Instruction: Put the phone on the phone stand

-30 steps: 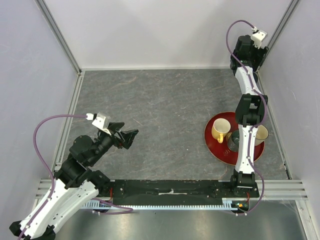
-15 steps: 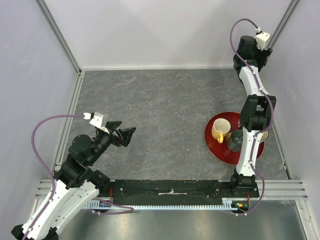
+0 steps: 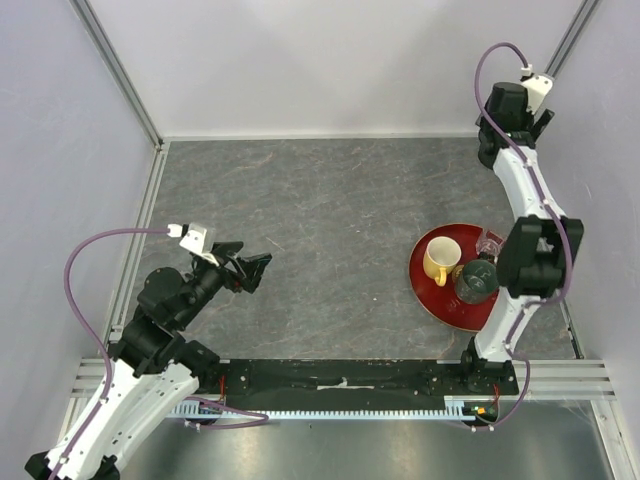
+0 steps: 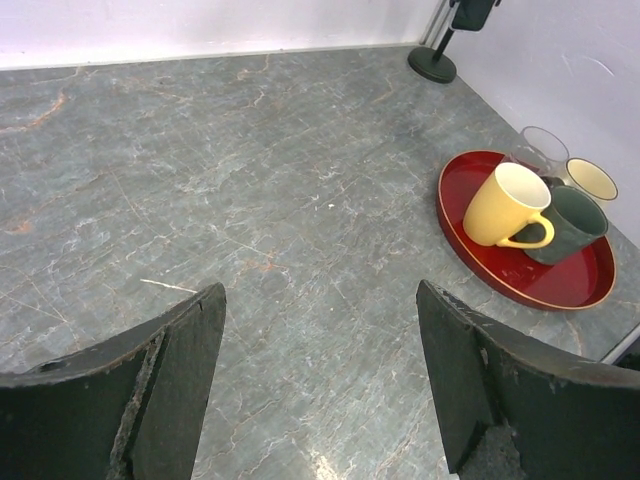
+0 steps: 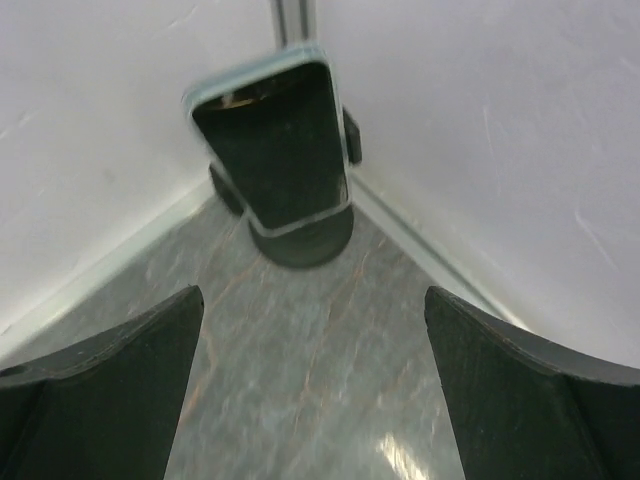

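The phone (image 5: 275,140) stands upright on the phone stand, whose round black base (image 5: 300,240) sits in the far right corner against the walls. A clamp tab of the stand shows at the phone's right edge. My right gripper (image 5: 312,330) is open and empty, a short way in front of the phone and apart from it. In the top view it (image 3: 542,122) hangs over that corner and hides the stand. The left wrist view shows the stand's base (image 4: 432,65) and the phone (image 4: 472,12) far off. My left gripper (image 3: 255,270) is open and empty over the near left floor.
A red round tray (image 3: 430,290) at the right holds a yellow mug (image 3: 437,262), a dark mug (image 3: 476,282) and a clear glass (image 3: 489,243). The right arm's elbow (image 3: 540,255) hangs over its right side. Walls close in the far right corner.
The right gripper has drawn back and slightly to the right, away from the phone in the far right corner, and the right arm's elbow has moved right, uncovering the glass. The left arm has drawn back slightly.
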